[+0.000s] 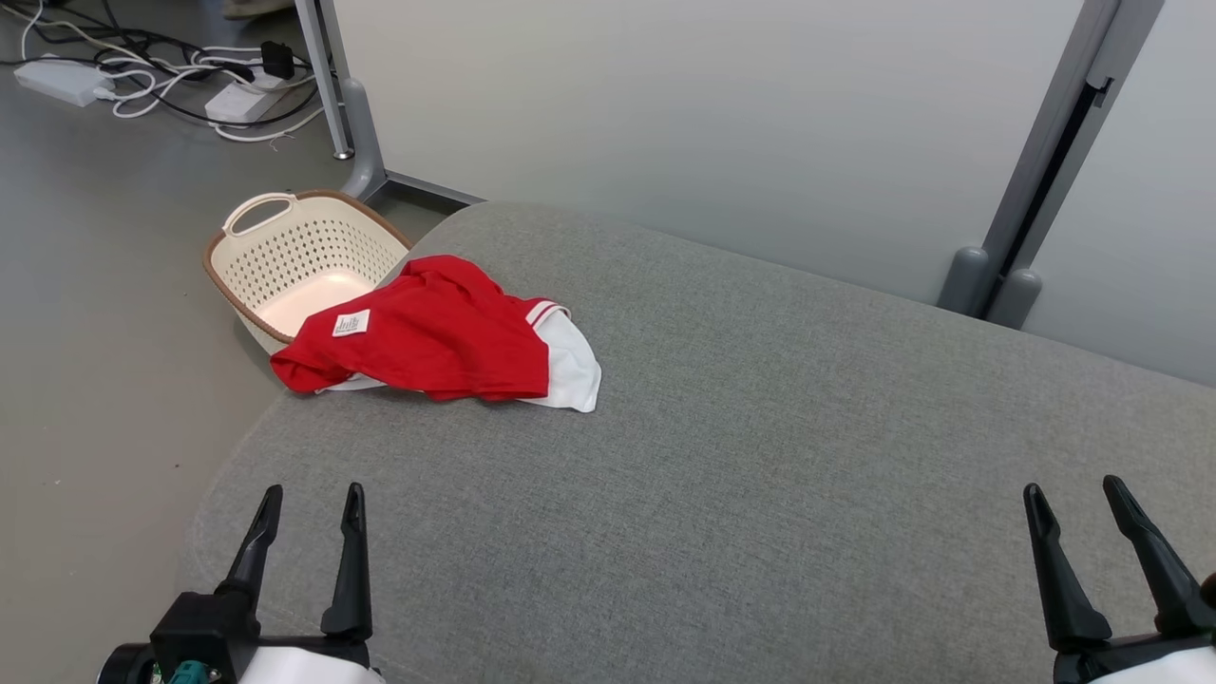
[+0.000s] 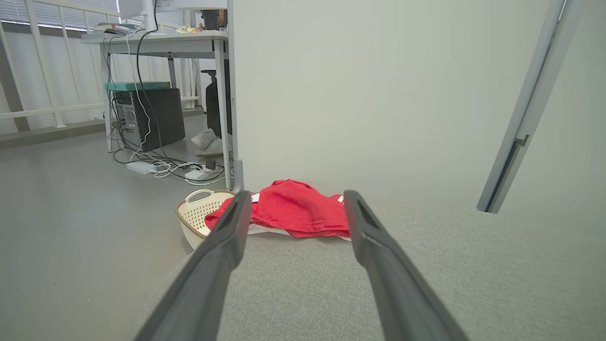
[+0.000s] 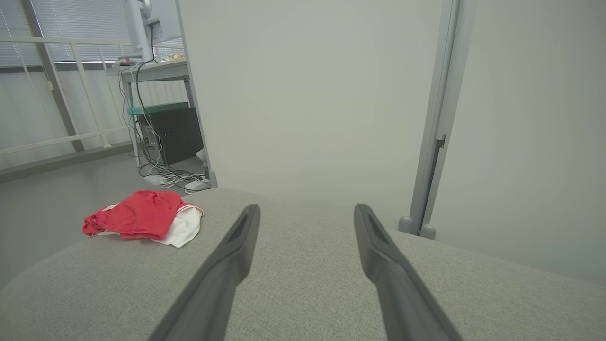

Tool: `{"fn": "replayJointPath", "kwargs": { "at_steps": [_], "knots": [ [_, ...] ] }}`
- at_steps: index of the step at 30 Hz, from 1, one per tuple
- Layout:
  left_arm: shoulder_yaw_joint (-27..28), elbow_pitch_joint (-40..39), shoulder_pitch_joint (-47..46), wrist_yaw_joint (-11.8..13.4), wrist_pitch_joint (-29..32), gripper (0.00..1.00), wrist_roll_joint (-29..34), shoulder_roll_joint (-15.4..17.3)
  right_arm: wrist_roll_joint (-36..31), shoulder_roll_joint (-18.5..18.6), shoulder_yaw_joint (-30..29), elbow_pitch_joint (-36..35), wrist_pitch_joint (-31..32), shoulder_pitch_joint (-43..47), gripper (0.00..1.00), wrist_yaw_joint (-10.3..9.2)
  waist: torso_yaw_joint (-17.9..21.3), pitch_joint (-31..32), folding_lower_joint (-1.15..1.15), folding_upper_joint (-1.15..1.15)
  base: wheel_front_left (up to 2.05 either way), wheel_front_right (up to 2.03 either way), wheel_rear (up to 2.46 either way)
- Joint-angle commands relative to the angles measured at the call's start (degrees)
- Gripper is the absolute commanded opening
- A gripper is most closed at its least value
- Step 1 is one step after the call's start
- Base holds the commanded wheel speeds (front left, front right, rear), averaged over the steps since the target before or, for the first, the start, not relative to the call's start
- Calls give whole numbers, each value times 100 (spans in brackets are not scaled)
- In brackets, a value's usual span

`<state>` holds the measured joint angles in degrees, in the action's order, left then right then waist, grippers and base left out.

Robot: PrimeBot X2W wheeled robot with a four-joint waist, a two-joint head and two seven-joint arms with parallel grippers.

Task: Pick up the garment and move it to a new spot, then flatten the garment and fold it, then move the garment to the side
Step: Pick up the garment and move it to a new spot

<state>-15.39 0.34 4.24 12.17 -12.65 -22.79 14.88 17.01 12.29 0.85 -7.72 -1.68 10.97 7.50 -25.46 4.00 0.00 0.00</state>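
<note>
Jaws are standing wide apart on both my sides, and neither pair is gripping anything. My left gripper is hovering over the near left part of the grey cushioned surface, and my right gripper is hovering over its near right part, well apart from the other. The garment, red with a white portion on its right, is lying crumpled at the far left edge of that surface, ahead of my left fingers and far from my right ones. A small white label is facing up on the red cloth. A cream perforated basket is sitting on the floor just beside the garment's left end; whether the cloth is touching its rim, I cannot tell.
</note>
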Motion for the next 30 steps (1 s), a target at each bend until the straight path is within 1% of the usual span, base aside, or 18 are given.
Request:
{"fn": "replayJointPath", "kwargs": {
  "at_steps": [1,6,9,13,15,18,22,27,30],
  "knots": [
    [20,-21,-25,4,-35,100,8,34,-25,38,-7,26,21,9,100,-2,0,-5,0,0,0,0,0],
    [15,-29,-137,53,-56,100,64,18,-17,30,3,-2,47,-16,100,-2,36,-67,0,0,0,0,0],
    [-15,-44,-275,82,-86,100,89,-72,0,103,48,-94,111,-122,100,-2,165,-242,0,0,0,0,0],
    [-45,60,-891,128,-147,100,117,-311,47,354,42,-405,272,-420,100,-2,567,-908,0,0,0,0,0],
    [-53,267,-1306,43,-162,100,103,-416,50,465,-14,-556,342,-538,100,-4,735,-1247,0,0,0,0,0],
    [-12,927,-2010,-137,-185,100,-33,-582,83,613,-115,-755,431,-681,100,-4,964,-1715,0,0,0,0,0],
    [60,2139,-3005,-471,-194,100,-265,-721,158,753,-244,-936,476,-831,100,-2,1235,-2301,0,0,0,0,0],
    [256,3801,-4061,-926,-180,100,-613,-716,237,817,-335,-1012,387,-1014,100,-2,1494,-2830,0,0,0,0,0],
    [320,4635,-4561,-1070,-122,100,-709,-678,264,855,-385,-1009,324,-1096,100,-2,1563,-3051,0,0,0,0,0]
  ]
}}
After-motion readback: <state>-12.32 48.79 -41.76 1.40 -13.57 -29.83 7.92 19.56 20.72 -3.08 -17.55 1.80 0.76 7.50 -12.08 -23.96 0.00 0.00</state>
